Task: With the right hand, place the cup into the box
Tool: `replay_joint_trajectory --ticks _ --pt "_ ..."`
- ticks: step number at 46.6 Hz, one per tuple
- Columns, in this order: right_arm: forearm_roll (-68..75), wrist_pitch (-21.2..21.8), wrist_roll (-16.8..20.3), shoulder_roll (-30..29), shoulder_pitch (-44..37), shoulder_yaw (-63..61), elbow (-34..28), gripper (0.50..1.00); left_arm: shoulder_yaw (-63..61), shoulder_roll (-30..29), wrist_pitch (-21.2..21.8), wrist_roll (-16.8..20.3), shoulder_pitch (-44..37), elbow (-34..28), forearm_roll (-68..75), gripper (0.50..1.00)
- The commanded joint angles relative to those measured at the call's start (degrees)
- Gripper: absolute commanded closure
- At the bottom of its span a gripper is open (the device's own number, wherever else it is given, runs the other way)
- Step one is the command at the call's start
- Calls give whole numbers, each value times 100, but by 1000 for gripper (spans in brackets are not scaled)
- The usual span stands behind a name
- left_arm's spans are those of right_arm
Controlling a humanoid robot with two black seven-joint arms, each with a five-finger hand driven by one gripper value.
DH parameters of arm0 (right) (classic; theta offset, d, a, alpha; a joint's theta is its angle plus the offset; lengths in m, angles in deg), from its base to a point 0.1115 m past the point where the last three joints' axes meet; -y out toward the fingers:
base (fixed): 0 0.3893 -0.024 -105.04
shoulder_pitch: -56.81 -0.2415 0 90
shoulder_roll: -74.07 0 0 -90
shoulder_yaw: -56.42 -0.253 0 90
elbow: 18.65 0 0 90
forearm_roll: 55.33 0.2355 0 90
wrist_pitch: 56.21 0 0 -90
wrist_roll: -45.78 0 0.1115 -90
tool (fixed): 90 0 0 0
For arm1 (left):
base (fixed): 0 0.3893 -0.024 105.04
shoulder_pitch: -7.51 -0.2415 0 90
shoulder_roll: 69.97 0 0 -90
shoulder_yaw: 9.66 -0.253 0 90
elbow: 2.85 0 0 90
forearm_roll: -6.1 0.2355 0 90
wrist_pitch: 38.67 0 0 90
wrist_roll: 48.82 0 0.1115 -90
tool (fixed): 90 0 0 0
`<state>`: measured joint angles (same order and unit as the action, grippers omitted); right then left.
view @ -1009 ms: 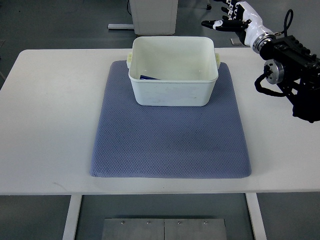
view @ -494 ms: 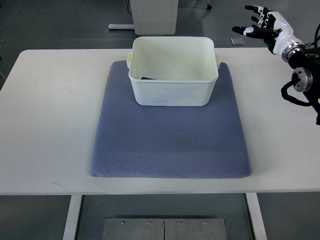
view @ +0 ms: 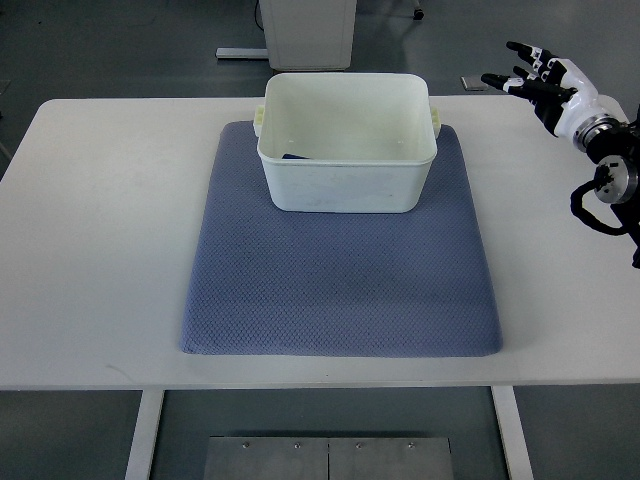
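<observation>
— Where's the cup?
— I see only a dark blue thing (view: 297, 157) inside the box (view: 346, 143), likely it. My right hand (view: 545, 82) hangs well right of the box, fingers spread, holding nothing.

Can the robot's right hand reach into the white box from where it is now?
Probably yes. The right hand is open and empty past the table's far right corner. The white box has no lid, and nothing lies between them on the blue mat.
</observation>
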<state>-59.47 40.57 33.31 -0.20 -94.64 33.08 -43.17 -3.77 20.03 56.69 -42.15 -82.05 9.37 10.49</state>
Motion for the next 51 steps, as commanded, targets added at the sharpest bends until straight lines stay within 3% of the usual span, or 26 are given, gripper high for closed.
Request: replay_joint_trajectory --ticks 1,15,32,43,51 --pt "1 -1 -1 9 106 -136 0 500 0 0 0 1 0 0 0 500" --pt "1 8 544 62 220 -592 0 500 0 0 0 1 0 0 0 500" --pt "27 16 579 53 572 -1234 8 500 0 0 0 1 0 0 0 500" --pt "756 341 869 62 704 -1340 35 500 0 0 0 1 0 0 0 500" --pt "809 350 843 53 801 -1349 35 500 0 0 0 1 0 0 0 500"
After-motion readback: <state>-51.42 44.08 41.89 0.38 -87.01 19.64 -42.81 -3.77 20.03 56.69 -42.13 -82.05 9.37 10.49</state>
